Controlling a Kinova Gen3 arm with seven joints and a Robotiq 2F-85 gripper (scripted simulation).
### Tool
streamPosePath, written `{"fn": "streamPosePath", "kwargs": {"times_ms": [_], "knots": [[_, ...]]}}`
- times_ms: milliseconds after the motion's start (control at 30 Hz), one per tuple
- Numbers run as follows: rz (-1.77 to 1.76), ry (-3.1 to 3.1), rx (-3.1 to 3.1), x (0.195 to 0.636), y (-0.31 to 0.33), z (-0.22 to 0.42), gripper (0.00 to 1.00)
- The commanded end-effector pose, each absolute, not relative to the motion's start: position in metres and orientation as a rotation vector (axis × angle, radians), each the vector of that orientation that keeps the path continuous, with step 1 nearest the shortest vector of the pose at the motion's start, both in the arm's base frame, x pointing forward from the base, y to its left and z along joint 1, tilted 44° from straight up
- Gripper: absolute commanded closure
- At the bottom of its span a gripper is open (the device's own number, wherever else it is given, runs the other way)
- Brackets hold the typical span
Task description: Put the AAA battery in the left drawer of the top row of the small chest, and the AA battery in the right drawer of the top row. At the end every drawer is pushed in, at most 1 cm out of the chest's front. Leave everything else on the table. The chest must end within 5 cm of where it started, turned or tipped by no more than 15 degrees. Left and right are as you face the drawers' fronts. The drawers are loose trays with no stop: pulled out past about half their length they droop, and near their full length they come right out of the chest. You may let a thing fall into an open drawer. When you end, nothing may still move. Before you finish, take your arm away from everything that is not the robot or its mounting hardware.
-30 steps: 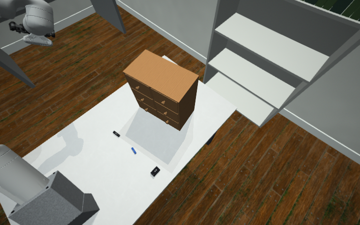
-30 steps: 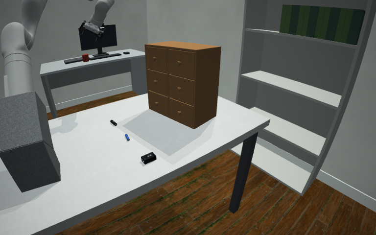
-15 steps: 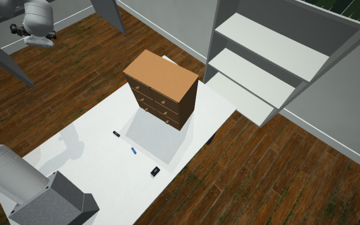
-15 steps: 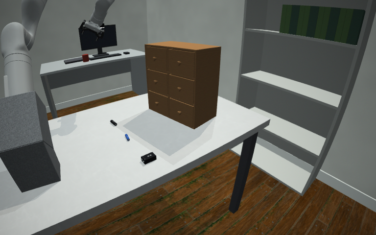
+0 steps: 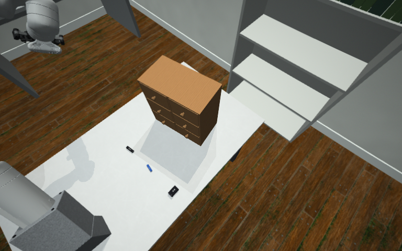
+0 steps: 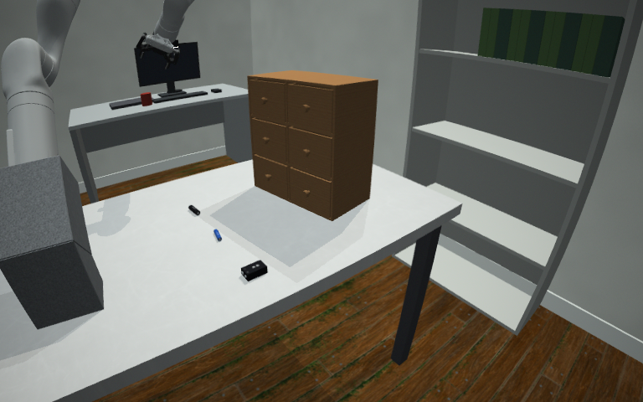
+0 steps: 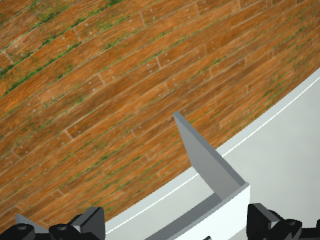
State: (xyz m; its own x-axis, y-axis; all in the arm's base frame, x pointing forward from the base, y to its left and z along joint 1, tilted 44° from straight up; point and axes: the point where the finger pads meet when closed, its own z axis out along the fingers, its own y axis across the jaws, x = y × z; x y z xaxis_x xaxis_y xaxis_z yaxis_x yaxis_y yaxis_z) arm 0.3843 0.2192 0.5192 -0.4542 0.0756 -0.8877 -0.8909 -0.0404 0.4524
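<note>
Standing on the table [image 5: 112, 189] [image 6: 180, 293] in the top view, the wooden chest [image 5: 180, 86] [image 6: 352, 146] has its drawers pushed in; a black battery [image 5: 130, 149] [image 6: 193, 209], a blue battery [image 5: 149, 168] [image 6: 217, 234] and a small black box [image 5: 173, 191] [image 6: 254, 270] lie before it. The exterior view shows both batteries on their sides, apart, and the claw [image 6: 158, 55] [image 7: 175, 223] raised well away from them. In the wrist view, the claw is spread wide, holding nothing, with wooden floor [image 7: 125, 90] beyond.
</note>
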Motion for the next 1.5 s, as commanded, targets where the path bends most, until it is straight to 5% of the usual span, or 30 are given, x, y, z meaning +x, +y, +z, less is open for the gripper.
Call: {"fn": "streamPosePath", "kwargs": {"times_ms": [0, 1467], "knots": [[1.581, 1.481, -0.910, 0.384, 0.209, 0.512, 0.00], [1.462, 1.549, -1.016, 0.370, 0.157, 0.465, 0.00]]}}
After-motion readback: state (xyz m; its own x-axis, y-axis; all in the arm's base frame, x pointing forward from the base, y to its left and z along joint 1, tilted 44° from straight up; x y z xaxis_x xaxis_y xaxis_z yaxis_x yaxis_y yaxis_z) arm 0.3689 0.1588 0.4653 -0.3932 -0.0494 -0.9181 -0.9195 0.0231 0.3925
